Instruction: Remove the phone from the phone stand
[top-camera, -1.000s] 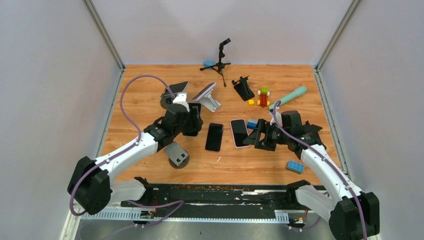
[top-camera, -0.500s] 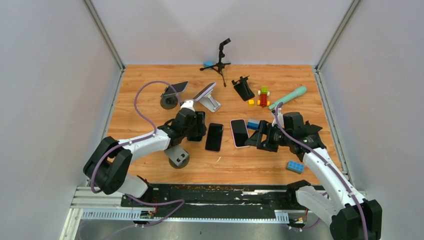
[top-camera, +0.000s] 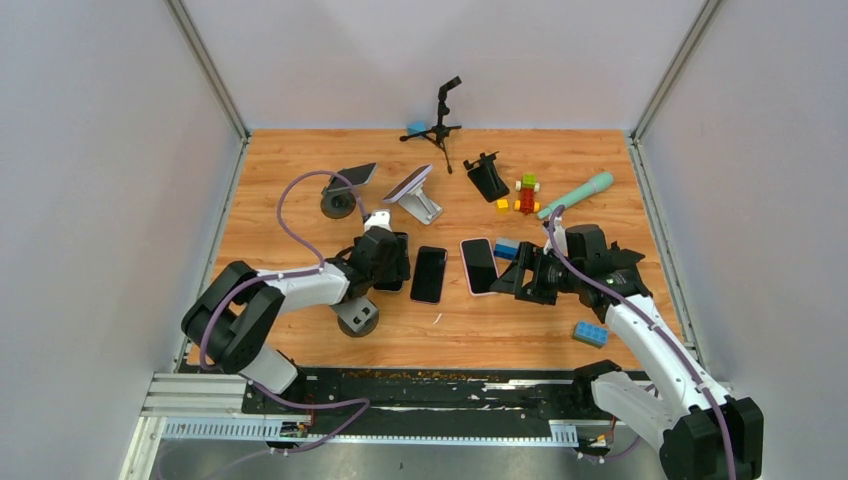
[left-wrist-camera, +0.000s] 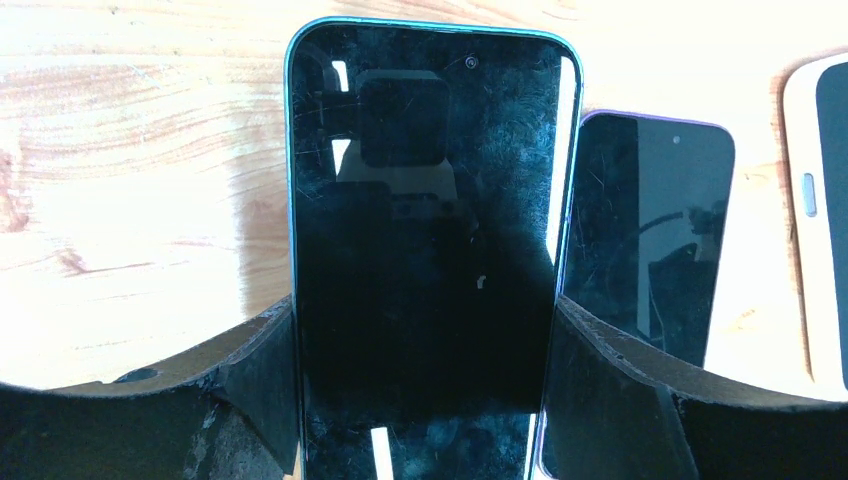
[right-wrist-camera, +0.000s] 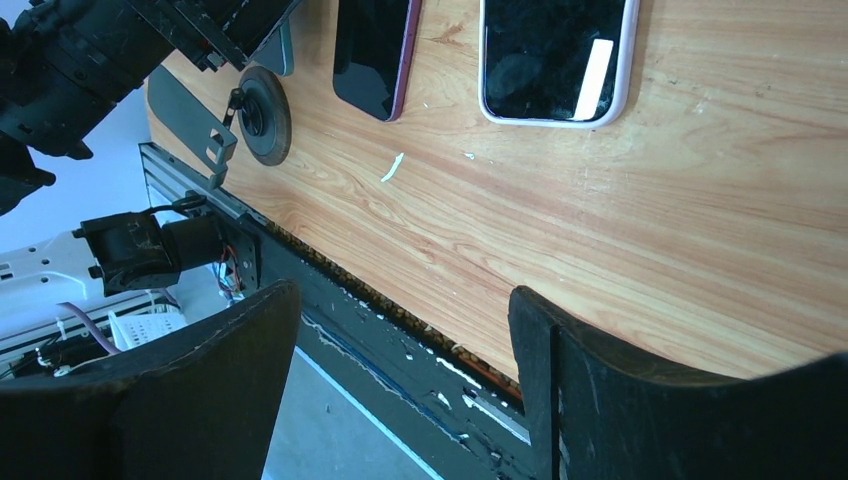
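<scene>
Left tool (left-wrist-camera: 425, 340) clamped on the teal-edged phone (left-wrist-camera: 430, 200) — just beside the purple phone (left-wrist-camera: 650, 230); right tool (right-wrist-camera: 395, 300) stands apart — over the wooden surface (right-wrist-camera: 650, 220).

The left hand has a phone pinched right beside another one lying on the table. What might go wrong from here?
1. The left hand grips the teal-edged phone only by its lower sides, so it might tilt or slip when set down.
2. Its edge sits very close to the purple phone, which it may land on or nudge.
3. The open right hand hovers by the white-rimmed phone and might bump it.
</scene>
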